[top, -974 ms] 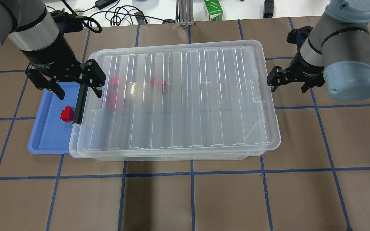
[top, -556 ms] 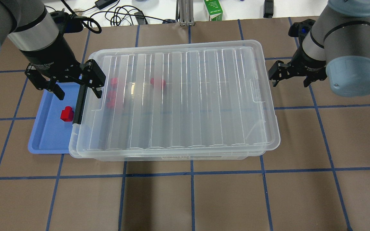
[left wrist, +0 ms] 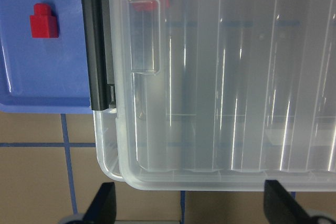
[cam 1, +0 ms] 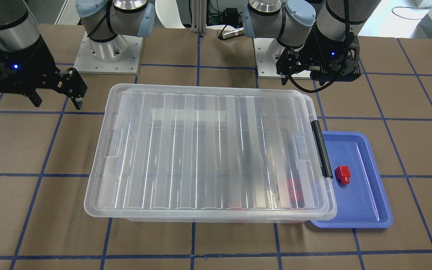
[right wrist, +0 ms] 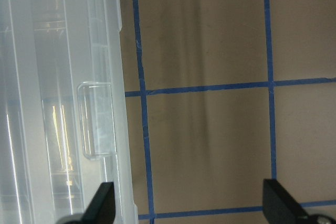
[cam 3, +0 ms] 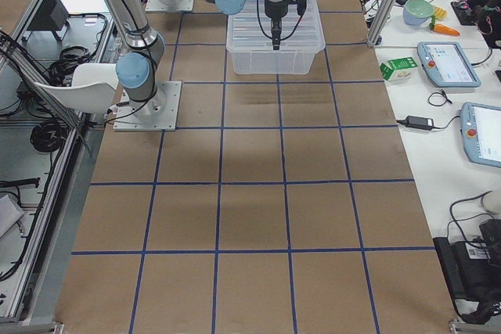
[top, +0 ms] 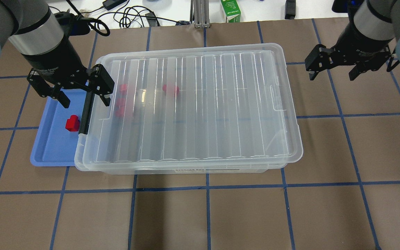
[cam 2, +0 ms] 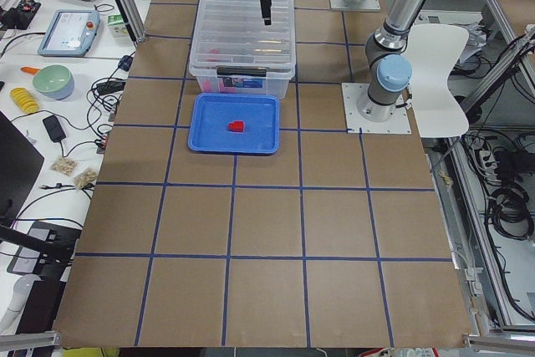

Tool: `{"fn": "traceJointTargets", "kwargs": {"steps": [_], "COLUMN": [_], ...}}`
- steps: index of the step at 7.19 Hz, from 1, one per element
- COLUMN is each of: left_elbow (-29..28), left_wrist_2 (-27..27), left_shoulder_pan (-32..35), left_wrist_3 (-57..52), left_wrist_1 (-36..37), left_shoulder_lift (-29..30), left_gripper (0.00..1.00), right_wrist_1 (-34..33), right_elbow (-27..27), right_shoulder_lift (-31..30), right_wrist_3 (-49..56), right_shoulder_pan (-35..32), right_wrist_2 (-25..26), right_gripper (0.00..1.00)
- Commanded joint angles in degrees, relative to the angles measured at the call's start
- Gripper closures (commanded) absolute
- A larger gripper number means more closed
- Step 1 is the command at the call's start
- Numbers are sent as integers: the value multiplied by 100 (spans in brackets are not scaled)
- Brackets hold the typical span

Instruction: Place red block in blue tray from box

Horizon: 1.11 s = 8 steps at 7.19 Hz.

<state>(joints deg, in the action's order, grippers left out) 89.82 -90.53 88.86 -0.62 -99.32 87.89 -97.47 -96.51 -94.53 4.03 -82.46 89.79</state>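
The clear box (top: 221,104) lies in the table's middle with its ribbed lid closed and its black latch (top: 85,113) at the left end. Red blocks (top: 171,89) show blurred through the lid. One red block (top: 72,123) lies in the blue tray (top: 52,146), which sits against the box's left end; it also shows in the left wrist view (left wrist: 44,21). My left gripper (top: 85,101) is open and empty, hovering over the latch end and the tray's far part. My right gripper (top: 332,75) is open and empty, over bare table right of the box.
A green carton (top: 230,10) and cables (top: 130,15) lie beyond the table's far edge. The robot bases (cam 1: 107,52) stand on the near side of the box. Brown mat with blue tape lines surrounds the box.
My right gripper has moved away from the box's right end, to the right and toward the far side. The left arm, box, tray and blocks have not moved.
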Motion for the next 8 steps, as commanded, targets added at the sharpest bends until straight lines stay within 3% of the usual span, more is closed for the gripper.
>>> {"fn": "traceJointTargets", "kwargs": {"steps": [1, 3, 5, 8], "left_elbow": [0, 9, 9, 18], "left_wrist_2": [0, 0, 0, -9], "left_shoulder_pan": [0, 0, 0, 0], "left_wrist_3": [0, 0, 0, 0], "left_wrist_1": [0, 0, 0, -9], "left_shoulder_lift": [-17, -26, -35, -35], "left_gripper": [0, 0, 0, 0], "right_wrist_1": [351, 317, 168, 211], "right_elbow": [35, 122, 202, 659], "right_shoulder_lift": [-346, -268, -84, 338], "right_wrist_3": [-86, -575, -1192, -1283], "right_shoulder_pan": [-15, -286, -882, -991], "right_wrist_2": [179, -152, -163, -67], "right_gripper": [0, 0, 0, 0]}}
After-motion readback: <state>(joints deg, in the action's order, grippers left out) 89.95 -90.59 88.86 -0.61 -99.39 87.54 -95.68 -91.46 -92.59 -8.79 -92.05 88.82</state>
